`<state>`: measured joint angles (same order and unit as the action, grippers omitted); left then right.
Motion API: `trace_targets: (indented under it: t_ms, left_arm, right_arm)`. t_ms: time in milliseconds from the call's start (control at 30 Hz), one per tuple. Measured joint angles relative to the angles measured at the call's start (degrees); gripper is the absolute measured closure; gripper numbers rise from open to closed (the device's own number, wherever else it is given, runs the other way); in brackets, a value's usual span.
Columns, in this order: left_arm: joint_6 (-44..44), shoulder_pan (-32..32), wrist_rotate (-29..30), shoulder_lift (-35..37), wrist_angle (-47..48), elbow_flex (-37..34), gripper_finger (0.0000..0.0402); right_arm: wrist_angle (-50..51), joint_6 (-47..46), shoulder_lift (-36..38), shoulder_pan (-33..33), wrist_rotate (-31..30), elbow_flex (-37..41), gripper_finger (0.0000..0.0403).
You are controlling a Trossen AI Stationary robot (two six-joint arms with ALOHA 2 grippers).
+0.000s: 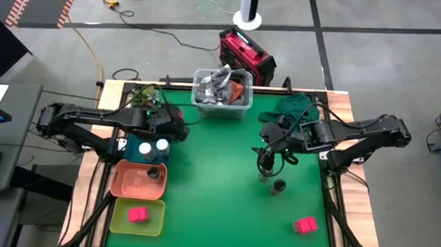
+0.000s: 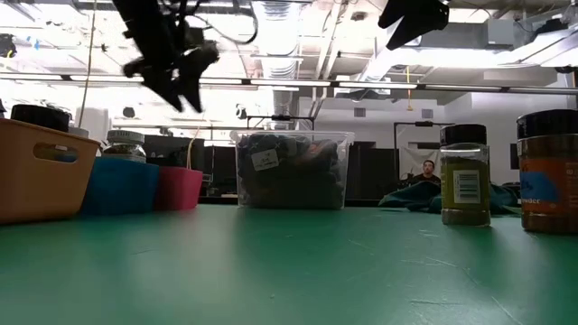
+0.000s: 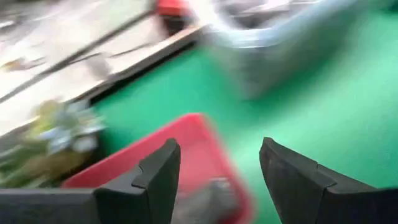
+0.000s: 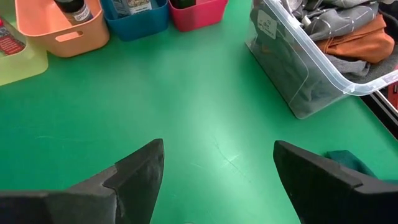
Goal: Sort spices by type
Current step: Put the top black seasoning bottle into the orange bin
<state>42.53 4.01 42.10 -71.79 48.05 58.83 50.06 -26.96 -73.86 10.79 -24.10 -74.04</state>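
My left gripper (image 1: pixel 173 125) hangs open above the red tray (image 3: pixel 186 149) at the table's left, with a grey thing (image 3: pixel 205 196) in the tray below it. My right gripper (image 1: pixel 267 153) is open and raised (image 4: pixel 217 149) over the green mat. Just on its near side, two dark-lidded round jars (image 1: pixel 263 173) (image 1: pixel 279 187) stand upright on their bases. They show as jars (image 2: pixel 465 174) (image 2: pixel 548 171) in the low view. A pink-red box (image 1: pixel 304 225) lies on the mat near the right front. White-topped jars (image 1: pixel 153 145) stand in the blue tray. A dark jar (image 1: pixel 154 172) stands in the orange tray, and a pink-red box (image 1: pixel 136 214) lies in the yellow tray.
The blue tray (image 1: pixel 136 148), orange tray (image 1: pixel 127 181) and yellow tray (image 1: pixel 121 218) line the left side. A clear bin (image 1: pixel 222 93) of cloth sits at the far middle, and a teal cloth (image 1: pixel 293 106) lies at the far right. Bare green mat (image 1: pixel 217 191) spans the centre.
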Motion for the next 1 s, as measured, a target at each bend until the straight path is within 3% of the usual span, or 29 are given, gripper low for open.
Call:
trace_targets:
  t_ms: [167,267,467,767,1000]
  left_arm:
    - [-12.6,-4.5,-11.5,-0.5,-14.5,0.0,0.0194]
    - [-17.5,-8.6,-14.9,-1.0,-22.4,0.0,0.0194]
    - [-18.5,-14.3,-14.9,-2.9,-31.2,0.1,0.0194]
    - [-9.8,-17.7,-14.5,-5.2,-32.2,0.1,0.0194]
    - [-8.3,-21.1,-7.9,-4.6,-32.3,0.1,0.0194]
  right_arm:
    - [1.4,0.0,0.0,0.0,3.8,0.0,0.0075]
    - [5.4,-0.1,0.0,0.0,8.3,0.0,0.0075]
    - [14.4,-3.8,-1.9,-0.7,20.4,0.3,0.0075]
    - [17.2,-6.7,-11.9,0.1,22.9,0.3,0.0062]
    - [18.6,-9.5,-15.2,0.1,23.2,0.4,0.0046]
